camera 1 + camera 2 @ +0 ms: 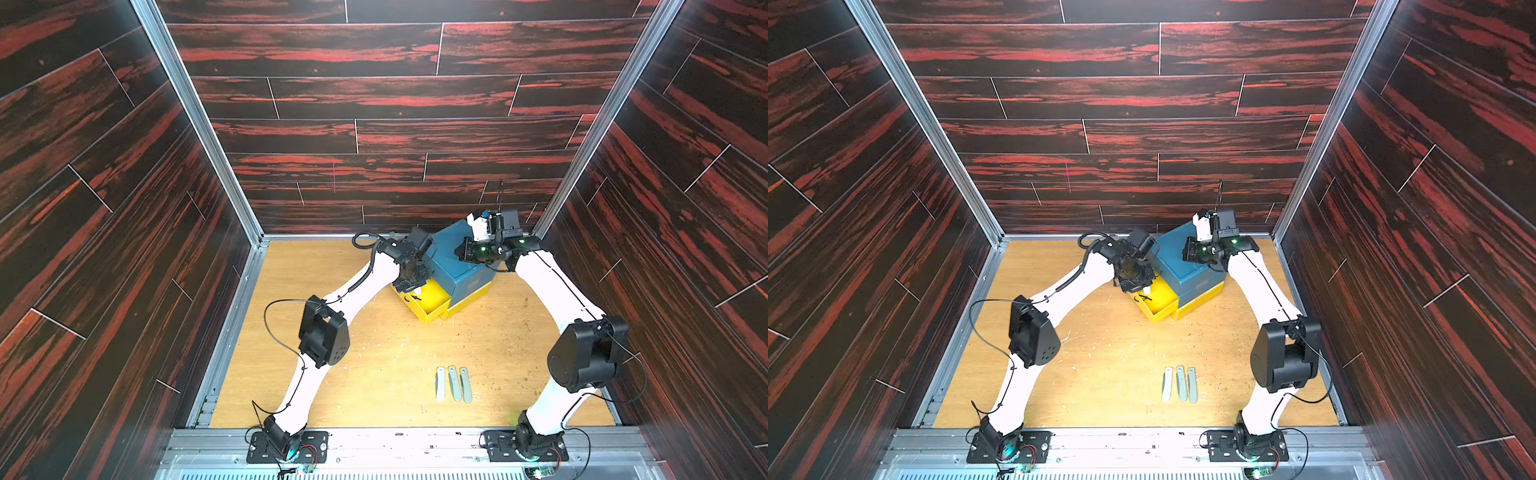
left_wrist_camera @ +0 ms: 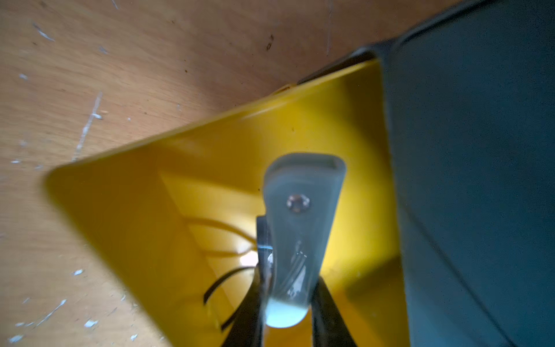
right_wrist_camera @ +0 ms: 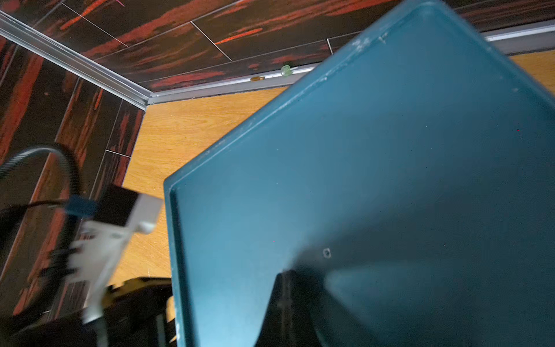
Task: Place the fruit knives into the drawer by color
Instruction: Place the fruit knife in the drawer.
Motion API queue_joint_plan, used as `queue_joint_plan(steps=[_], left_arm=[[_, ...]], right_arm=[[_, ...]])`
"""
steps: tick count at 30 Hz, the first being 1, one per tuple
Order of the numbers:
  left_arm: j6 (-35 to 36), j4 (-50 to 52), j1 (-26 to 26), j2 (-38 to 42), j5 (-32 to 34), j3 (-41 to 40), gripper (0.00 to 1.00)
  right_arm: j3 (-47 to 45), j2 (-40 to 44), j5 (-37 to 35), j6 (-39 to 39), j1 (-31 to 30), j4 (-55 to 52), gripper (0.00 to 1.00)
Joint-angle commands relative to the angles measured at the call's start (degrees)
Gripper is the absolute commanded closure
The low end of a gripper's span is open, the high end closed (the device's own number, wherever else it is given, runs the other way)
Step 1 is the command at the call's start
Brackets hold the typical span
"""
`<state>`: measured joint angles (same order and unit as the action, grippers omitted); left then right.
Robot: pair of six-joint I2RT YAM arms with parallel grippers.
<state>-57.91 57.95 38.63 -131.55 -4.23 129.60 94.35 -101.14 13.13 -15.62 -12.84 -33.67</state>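
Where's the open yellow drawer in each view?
In a top view: open yellow drawer right of centre, sticking out low from the blue cabinet.
In a top view: same spot.
Left wrist: fills the middle, behind the held pale knife.
Right wrist: not in it.
Shared landmark: the blue cabinet, in all four.

Top views overhead, wrist views close on blue cabinet
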Motion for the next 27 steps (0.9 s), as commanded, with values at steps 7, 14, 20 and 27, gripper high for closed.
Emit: queue_joint_plan(steps=[7, 14, 20, 27], left_arm=[[-0.3, 1.2, 0.0, -2.7, -1.8, 4.2, 0.88], [-0.3, 0.7, 0.0, -3.7, -2.3, 4.5, 0.77], [-0.1, 1.0, -0.2, -4.6, -2.5, 5.7, 0.68], [-0.1, 1.0, -0.3, -4.7, -2.4, 6.0, 0.62]], right_arm=[[-3.0, -4.1, -1.8, 0.2, -0.3, -10.1, 0.97], [-3.0, -4.1, -1.7, 0.2, -0.3, -10.0, 0.97], [-3.2, -4.3, -1.8, 0.3, -0.3, -10.0, 0.97], [-3.4, -4.3, -1.8, 0.2, -0.3, -9.9, 0.97]])
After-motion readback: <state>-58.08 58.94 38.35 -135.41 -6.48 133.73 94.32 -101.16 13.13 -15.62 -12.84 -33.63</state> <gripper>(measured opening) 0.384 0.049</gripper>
